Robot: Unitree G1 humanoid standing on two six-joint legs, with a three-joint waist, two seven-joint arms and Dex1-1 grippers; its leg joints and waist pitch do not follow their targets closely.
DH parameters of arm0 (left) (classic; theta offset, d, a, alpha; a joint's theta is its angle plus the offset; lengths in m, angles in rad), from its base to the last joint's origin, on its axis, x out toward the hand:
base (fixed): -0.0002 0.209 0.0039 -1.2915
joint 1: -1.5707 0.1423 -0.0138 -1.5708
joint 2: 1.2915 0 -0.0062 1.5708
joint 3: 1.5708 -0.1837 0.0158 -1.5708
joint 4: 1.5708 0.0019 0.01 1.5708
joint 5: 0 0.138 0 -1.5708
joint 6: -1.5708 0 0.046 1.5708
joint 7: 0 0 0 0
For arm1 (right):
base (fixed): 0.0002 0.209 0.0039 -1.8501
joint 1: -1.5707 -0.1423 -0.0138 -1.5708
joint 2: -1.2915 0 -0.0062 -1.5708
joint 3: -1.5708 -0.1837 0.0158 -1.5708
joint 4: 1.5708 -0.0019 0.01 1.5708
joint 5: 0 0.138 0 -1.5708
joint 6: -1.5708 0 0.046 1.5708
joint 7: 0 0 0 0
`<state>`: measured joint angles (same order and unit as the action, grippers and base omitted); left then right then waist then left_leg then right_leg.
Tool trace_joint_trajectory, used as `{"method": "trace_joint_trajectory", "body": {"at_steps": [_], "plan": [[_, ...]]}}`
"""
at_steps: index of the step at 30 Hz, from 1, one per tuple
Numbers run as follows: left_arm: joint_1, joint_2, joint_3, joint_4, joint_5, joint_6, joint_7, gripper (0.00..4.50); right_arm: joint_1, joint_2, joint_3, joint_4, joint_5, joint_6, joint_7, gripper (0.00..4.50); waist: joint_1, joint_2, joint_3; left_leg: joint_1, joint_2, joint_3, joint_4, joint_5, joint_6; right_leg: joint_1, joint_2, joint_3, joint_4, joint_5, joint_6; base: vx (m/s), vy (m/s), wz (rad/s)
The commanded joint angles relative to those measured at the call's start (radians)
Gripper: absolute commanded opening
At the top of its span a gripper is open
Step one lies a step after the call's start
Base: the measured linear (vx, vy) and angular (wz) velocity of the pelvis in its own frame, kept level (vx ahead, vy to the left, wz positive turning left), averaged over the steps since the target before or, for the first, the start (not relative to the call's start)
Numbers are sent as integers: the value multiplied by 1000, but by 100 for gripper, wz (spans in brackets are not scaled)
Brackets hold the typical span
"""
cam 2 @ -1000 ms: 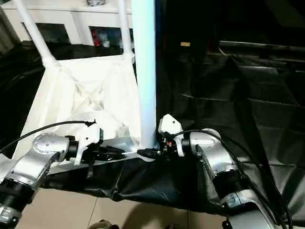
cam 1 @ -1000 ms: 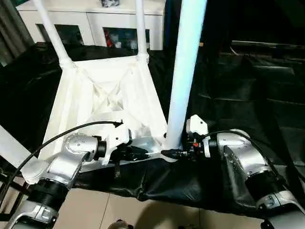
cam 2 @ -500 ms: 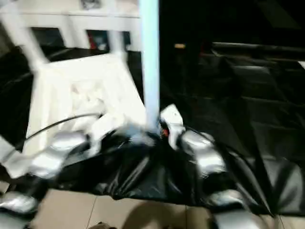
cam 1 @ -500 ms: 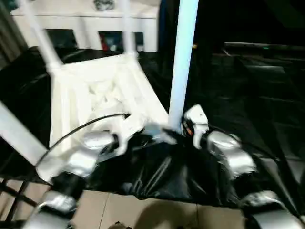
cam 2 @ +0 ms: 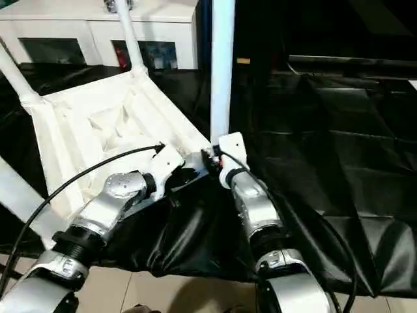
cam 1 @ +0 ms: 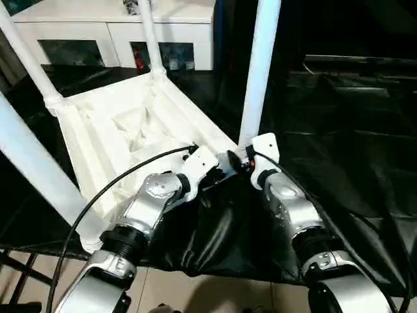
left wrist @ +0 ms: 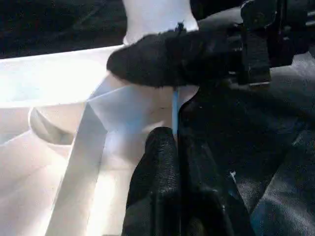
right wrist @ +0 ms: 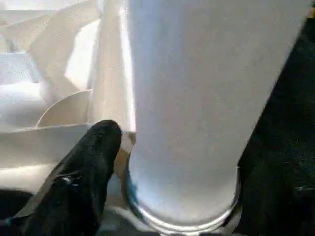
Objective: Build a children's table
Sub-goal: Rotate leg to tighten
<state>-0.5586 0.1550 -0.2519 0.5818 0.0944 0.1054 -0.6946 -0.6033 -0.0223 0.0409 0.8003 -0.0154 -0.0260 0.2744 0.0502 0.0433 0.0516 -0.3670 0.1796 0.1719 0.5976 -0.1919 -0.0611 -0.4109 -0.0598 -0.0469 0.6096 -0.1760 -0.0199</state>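
On black cloth [cam 1: 339, 150], upturned white tabletop [cam 1: 124, 130], legs [cam 1: 259, 65] upright

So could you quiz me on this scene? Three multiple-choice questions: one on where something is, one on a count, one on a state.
1. Where is the cabinet?
A. Behind the tabletop
B. On top of the tabletop
C. Beside the right arm

2. How many legs stand in the tabletop's corners?
A. One
B. Two
C. Four

3. How does the tabletop lie?
A. Ribbed underside up
B. Smooth side up
C. On its edge

Answers:
1. A: the cabinet stands past the tabletop's far edge.
2. C: one leg rises by the two grippers, two more at the far corners, a fourth at the near left.
3. A: the tabletop shows its ribs, with the legs pointing up.
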Motion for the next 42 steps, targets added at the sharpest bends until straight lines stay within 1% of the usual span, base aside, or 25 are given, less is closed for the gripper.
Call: {"method": "trace_joint_trajectory", "body": {"at_steps": [1,3,4,5,6,7,8,11,12,13,14,16,17,18,19,23,24,25,26,27,28,32,36,40,42], "plan": [[10,5,-23,-41,-25,-59,-70,0,-19,2,56,-3,-19,-35,73,382,1,-11,-66,2,39,-12,-70,-194,49,57,-78,42,-79,-234,-203,0,0,0],[40,57,-22,-83,-58,-83,-172,0,-4,-55,71,-28,-2,-45,221,382,2,-11,-68,0,40,-11,-66,-173,59,58,-79,43,-73,-191,-213,0,0,0],[41,60,-22,-85,-59,-84,-177,0,-3,-58,72,-30,0,-45,230,382,3,-11,-68,-1,40,-12,-66,-170,65,59,-79,42,-72,-183,-218,0,0,0],[50,82,-21,-96,-69,-93,-211,0,6,-82,80,-46,9,-35,301,382,3,-10,-68,-1,42,-10,-65,-165,79,58,-77,43,-69,-155,-231,0,0,0],[54,94,-21,-100,-74,-101,-227,0,11,-97,85,-55,15,-29,343,382,3,-9,-67,-1,43,-9,-65,-165,83,57,-76,42,-68,-148,-238,0,0,0],[54,94,-21,-100,-74,-101,-227,0,11,-97,85,-55,15,-29,343,382,6,-8,-67,1,43,-8,-64,-169,84,56,-76,42,-69,-149,-239,0,0,0],[60,107,-19,-107,-83,-110,-250,0,19,-112,89,-69,27,-24,390,382,7,-11,-65,0,43,-9,-66,-175,81,60,-75,41,-69,-162,-235,0,0,0],[75,144,-14,-132,-110,-118,-314,0,38,-162,108,-108,58,-21,516,382,10,-9,-66,2,47,-9,-66,-183,78,57,-76,41,-69,-176,-236,0,0,0],[83,169,-4,-152,-136,-113,-363,0,54,-201,131,-141,79,-18,622,382,12,-7,-66,3,48,-9,-66,-184,78,57,-76,41,-67,-175,-237,0,0,0],[85,178,0,-157,-145,-115,-381,0,61,-215,140,-153,87,-16,665,382,15,-9,-66,4,49,-7,-65,-185,85,56,-73,41,-67,-166,-238,0,0,0],[90,194,6,-166,-158,-117,-410,0,71,-237,155,-176,98,-8,729,382,18,-9,-67,1,48,-7,-64,-173,89,57,-74,40,-64,-150,-244,0,0,0],[93,204,9,-171,-164,-118,-427,0,75,-247,162,-189,101,-2,761,382,19,-10,-67,0,49,-7,-64,-165,92,56,-75,40,-64,-146,-248,0,0,0],[103,229,12,-187,-177,-115,-464,0,86,-267,179,-221,114,14,826,382,21,-9,-66,1,48,-8,-65,-169,90,56,-75,39,-65,-159,-245,0,0,0],[106,238,13,-191,-183,-113,-478,0,89,-272,183,-231,119,20,847,366,21,-11,-68,1,49,-8,-64,-168,90,58,-75,40,-64,-158,-245,0,0,0],[108,246,14,-194,-188,-113,-489,0,92,-276,188,-241,124,27,866,356,22,-10,-66,0,49,-7,-64,-165,92,55,-73,40,-64,-158,-244,0,0,0],[117,272,16,-205,-196,-115,-514,0,100,-285,199,-268,137,41,910,344,27,-11,-66,3,50,-7,-64,-167,85,52,-74,40,-65,-175,-243,0,0,0],[123,283,15,-216,-200,-109,-527,0,103,-289,206,-281,145,48,931,326,30,-10,-66,4,51,-8,-66,-169,82,52,-75,41,-65,-179,-243,0,0,0],[124,284,15,-217,-201,-109,-528,0,104,-289,207,-282,146,49,933,326,32,-10,-66,4,51,-8,-66,-166,80,52,-75,41,-65,-178,-241,0,0,0],[130,291,12,-224,-203,-106,-539,0,105,-292,211,-287,148,51,944,306,34,-12,-67,4,50,-6,-64,-161,80,51,-74,41,-64,-172,-241,0,0,0],[132,294,11,-226,-204,-107,-544,0,106,-294,213,-289,147,51,951,306,36,-11,-67,4,51,-7,-64,-159,79,51,-75,41,-62,-169,-242,0,0,0],[136,296,10,-228,-204,-108,-546,0,107,-294,214,-290,146,51,954,288,36,-11,-68,4,50,-7,-64,-157,79,51,-74,41,-63,-166,-241,0,0,0],[147,301,6,-241,-208,-105,-553,0,113,-295,214,-309,145,65,966,268,38,-11,-66,3,50,-8,-67,-164,70,52,-74,41,-64,-184,-232,0,0,0],[149,300,4,-239,-207,-103,-551,0,118,-297,218,-318,146,70,969,262,38,-12,-66,3,49,-7,-65,-160,67,52,-75,42,-65,-186,-227,0,0,0],[137,271,9,-211,-190,-101,-499,0,130,-289,211,-323,142,66,935,261,38,-12,-67,3,48,-7,-64,-157,67,52,-75,42,-66,-179,-229,0,0,0],[117,243,11,-184,-163,-92,-434,0,121,-258,191,-293,115,65,831,261,34,-13,-64,2,46,-9,-67,-168,56,52,-75,41,-69,-207,-222,0,0,0]]}}
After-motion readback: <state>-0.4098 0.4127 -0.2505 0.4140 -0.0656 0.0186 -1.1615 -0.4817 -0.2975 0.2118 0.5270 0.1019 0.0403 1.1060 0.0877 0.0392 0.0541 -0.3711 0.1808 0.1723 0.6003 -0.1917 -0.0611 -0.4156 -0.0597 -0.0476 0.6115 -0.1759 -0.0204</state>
